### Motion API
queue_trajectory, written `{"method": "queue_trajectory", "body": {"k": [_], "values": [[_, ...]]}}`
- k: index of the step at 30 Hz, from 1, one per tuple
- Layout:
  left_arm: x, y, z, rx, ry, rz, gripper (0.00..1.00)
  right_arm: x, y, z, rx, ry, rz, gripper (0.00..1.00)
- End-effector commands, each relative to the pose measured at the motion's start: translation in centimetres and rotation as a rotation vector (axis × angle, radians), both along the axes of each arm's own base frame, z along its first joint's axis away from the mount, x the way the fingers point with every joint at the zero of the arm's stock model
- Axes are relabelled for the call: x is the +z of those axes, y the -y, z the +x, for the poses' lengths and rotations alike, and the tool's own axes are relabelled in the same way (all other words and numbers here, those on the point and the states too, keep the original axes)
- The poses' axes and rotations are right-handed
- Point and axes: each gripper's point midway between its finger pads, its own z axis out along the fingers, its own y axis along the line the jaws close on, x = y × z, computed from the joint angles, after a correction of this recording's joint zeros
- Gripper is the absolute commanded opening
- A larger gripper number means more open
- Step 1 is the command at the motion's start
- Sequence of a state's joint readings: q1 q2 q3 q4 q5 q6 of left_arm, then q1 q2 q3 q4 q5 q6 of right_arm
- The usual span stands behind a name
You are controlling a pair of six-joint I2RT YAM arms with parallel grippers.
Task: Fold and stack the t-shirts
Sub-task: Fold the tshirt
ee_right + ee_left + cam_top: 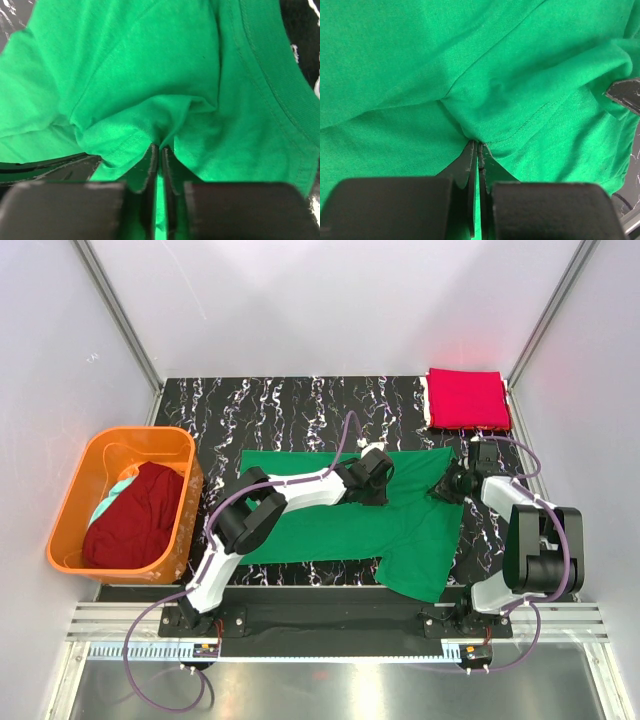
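Overhead, the soft kelly-green cotton t-shirt (pixel 320 530) lies spread on the black marbled desk (pixel 260 410). Left wrist: left end effector (pixel 477 148) pinches a limp fold. Right wrist: right end effector (pixel 160 148) clamps cloth near the collar (pixel 270 85); light, drapey, likely best held at seams

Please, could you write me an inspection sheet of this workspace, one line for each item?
Surface: black marbled table, flat.
Job's things: green tee spread across the middle, right side bunched; red tee folded at the far right corner; maroon tee and teal garment in the basket.
Clutter: orange basket at the left edge; nothing else seen.
Grippers: left gripper and right gripper each shut on a fold of the green tee.
Cables: purple cables run along both arms, one loop above the green tee.
Surroundings: pale walls on three sides.
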State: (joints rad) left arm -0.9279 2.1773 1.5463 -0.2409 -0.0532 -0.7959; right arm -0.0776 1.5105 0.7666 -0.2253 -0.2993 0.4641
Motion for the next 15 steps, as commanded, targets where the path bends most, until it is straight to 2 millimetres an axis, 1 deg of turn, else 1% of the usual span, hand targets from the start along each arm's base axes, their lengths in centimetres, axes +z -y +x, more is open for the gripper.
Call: {"method": "queue_trajectory", "body": {"k": [1, 2, 3, 5, 6, 9, 13, 14, 15], "values": [[3.4, -0.4, 0.4, 0.001, 0.041, 0.005, 0.00, 0.9, 0.7, 0.5, -0.028, -0.019, -0.025, 0.06], [3.8, -0.5, 0.5, -0.002, 0.048, 0.003, 0.00, 1.1, 0.9, 0.5, -0.034, -0.021, -0.034, 0.01], [3.9, -0.5, 0.2, -0.010, 0.041, 0.000, 0.00, 1.0, 1.2, -0.1, -0.045, -0.050, -0.052, 0.00], [4.3, -0.3, 0.0, -0.027, 0.027, -0.013, 0.00, 1.5, 1.7, -0.1, -0.062, -0.052, -0.072, 0.00], [4.3, -0.3, -0.1, -0.032, 0.020, -0.015, 0.00, 1.4, 1.9, -0.6, -0.066, -0.074, -0.076, 0.00], [4.7, -0.4, -0.3, -0.040, 0.016, -0.027, 0.00, 2.1, 2.1, -0.8, -0.075, -0.073, -0.081, 0.00], [5.0, -0.8, -0.4, -0.031, 0.013, -0.048, 0.00, 2.2, 2.1, -1.8, -0.073, -0.118, -0.074, 0.00], [5.2, -0.8, -0.7, -0.042, -0.011, -0.071, 0.00, 2.1, 2.2, -1.9, -0.071, -0.123, -0.077, 0.00], [5.9, -0.6, -0.5, -0.045, -0.004, -0.102, 0.00, 2.0, 2.2, -2.1, -0.072, -0.131, -0.079, 0.00]]}}
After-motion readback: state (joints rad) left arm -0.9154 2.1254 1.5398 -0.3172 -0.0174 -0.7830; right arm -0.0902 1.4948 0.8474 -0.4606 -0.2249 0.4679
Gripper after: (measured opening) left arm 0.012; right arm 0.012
